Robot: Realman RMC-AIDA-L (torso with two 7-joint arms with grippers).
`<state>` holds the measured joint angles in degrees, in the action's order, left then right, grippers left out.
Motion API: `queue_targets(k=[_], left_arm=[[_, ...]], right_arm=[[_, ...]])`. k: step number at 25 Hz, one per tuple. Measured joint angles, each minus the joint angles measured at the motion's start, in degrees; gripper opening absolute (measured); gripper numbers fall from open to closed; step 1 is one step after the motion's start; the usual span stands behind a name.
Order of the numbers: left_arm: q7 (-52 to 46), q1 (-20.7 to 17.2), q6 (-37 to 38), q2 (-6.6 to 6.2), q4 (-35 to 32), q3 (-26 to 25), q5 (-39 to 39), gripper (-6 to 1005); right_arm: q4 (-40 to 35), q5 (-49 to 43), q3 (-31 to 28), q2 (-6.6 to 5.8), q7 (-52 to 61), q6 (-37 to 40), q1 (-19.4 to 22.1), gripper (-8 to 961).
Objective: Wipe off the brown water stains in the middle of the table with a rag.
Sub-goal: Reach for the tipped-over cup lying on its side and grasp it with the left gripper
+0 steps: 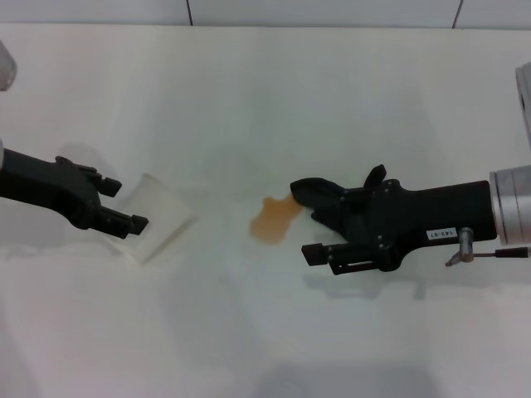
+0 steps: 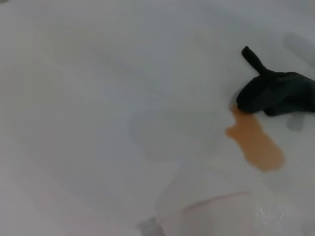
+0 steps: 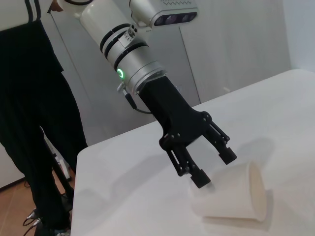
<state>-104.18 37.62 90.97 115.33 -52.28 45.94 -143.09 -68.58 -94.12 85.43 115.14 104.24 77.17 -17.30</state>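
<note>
Stain (image 1: 273,220) long axis diagonal, rag (image 1: 319,196) touching.

A cup (image 1: 158,219) lay on its side left of the stain (image 1: 272,219); bare table (image 1: 274,99) stretched beyond both.

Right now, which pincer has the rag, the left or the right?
The right pincer: the black rag is bunched at its tip, touching the edge of the brown stain. The left pincer holds nothing, spread open over the tipped cup.
</note>
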Motion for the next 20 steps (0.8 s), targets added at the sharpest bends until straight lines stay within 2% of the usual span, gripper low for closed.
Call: queue_targets(k=[12,20], left_arm=[[1.5,0.0,-1.8,1.91,0.6,0.1,0.0,875],[1.7,0.0,-3.0,2.14,1.8,0.6,0.0,875]], right_arm=[[-0.3,0.0,0.0,0.00,0.0,0.3,0.0,690],[-0.1,0.0,-0.2,0.00,0.0,0.4,0.0,689]])
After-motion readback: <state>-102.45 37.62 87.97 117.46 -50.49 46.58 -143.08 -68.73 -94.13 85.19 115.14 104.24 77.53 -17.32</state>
